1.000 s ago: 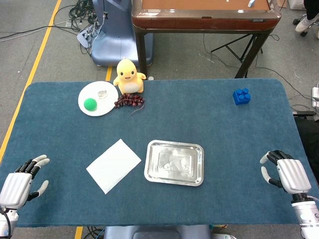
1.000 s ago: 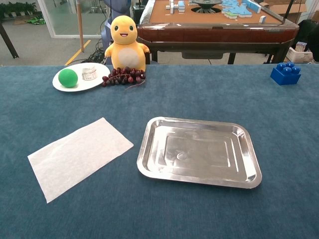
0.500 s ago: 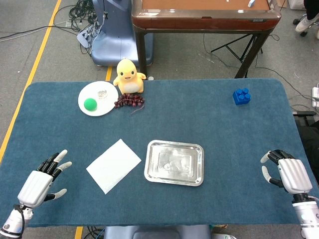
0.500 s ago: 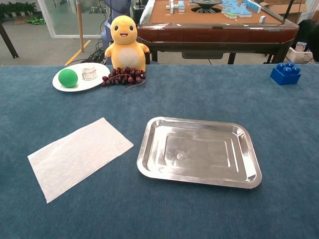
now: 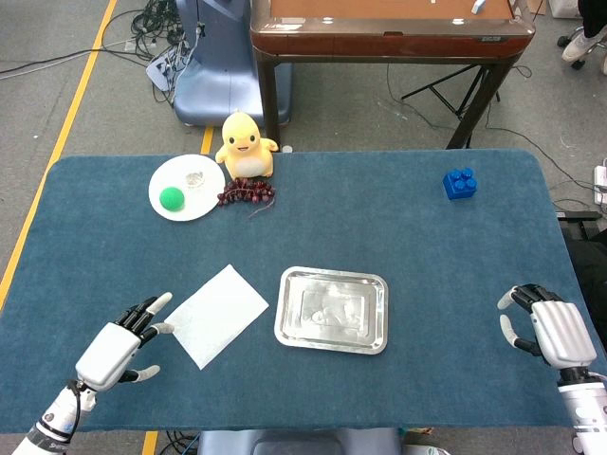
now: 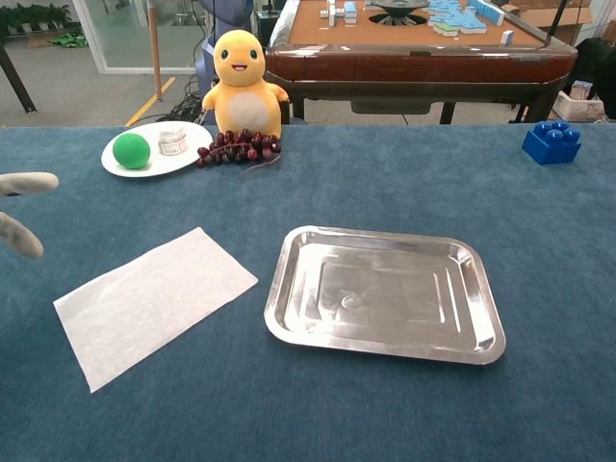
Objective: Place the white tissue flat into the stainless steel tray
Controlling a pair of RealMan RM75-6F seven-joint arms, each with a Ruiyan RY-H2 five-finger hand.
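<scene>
White tissue one, steel tray one, left hand splayed empty, right hand spread empty

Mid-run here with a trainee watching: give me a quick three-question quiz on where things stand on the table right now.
1. True or false: the white tissue lies inside the stainless steel tray.
2. Which hand is nearer the tissue? A) left hand B) right hand
3. Fill in: the green ball sits on a white ____.

Key: 1 false, it lies flat on the table beside the tray; 2 A; 3 plate.
</scene>
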